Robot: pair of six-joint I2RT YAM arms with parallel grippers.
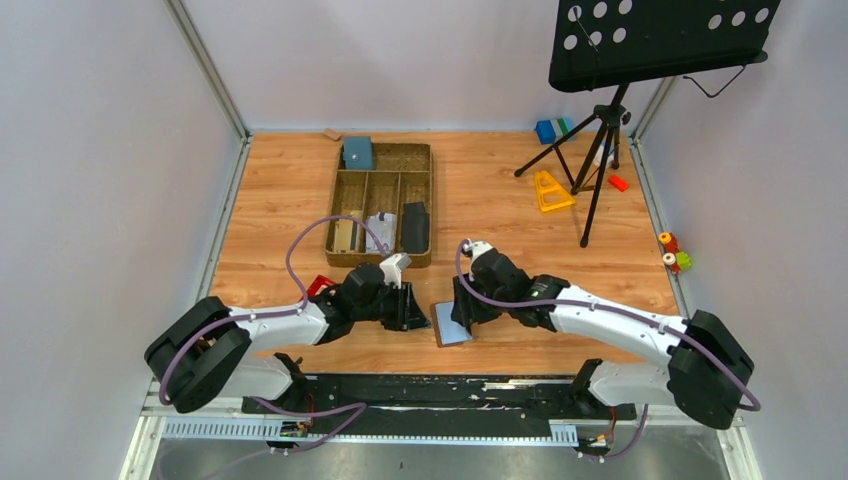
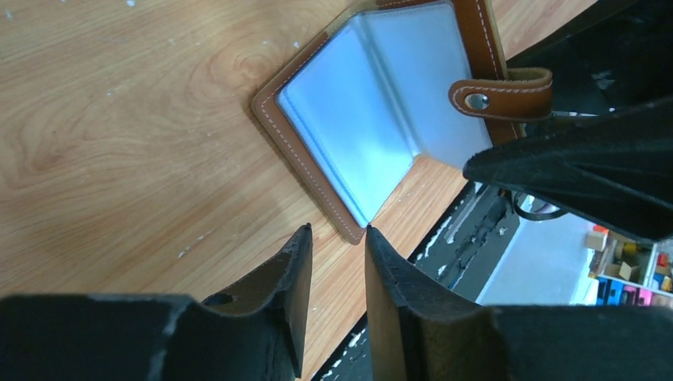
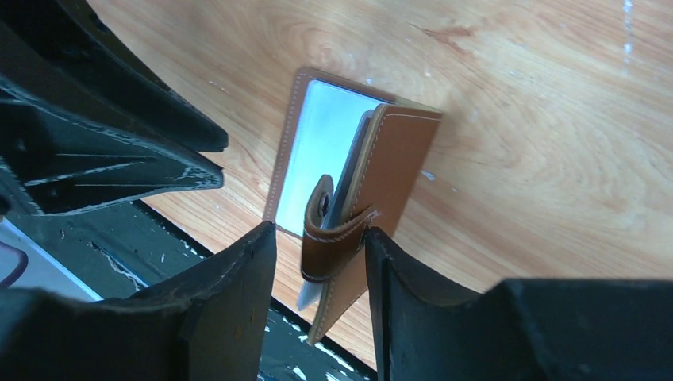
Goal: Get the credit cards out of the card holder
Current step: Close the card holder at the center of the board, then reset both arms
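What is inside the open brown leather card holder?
Inside the brown leather card holder, shiny clear sleeves show. Whether cards sit in them cannot be told; the raised brown cover hides part.

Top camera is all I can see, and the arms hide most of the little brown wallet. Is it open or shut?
Observer: Open. The left wrist view shows the card holder lying spread on the table, with its shiny sleeves facing up.
Operator: Is the left gripper holding it?
Observer: No. The left gripper sits just by the holder's near corner, jaws apart, gripping nothing.
Operator: And the right one?
Observer: The right gripper is open too, and it straddles the closing tab on the half-raised cover.
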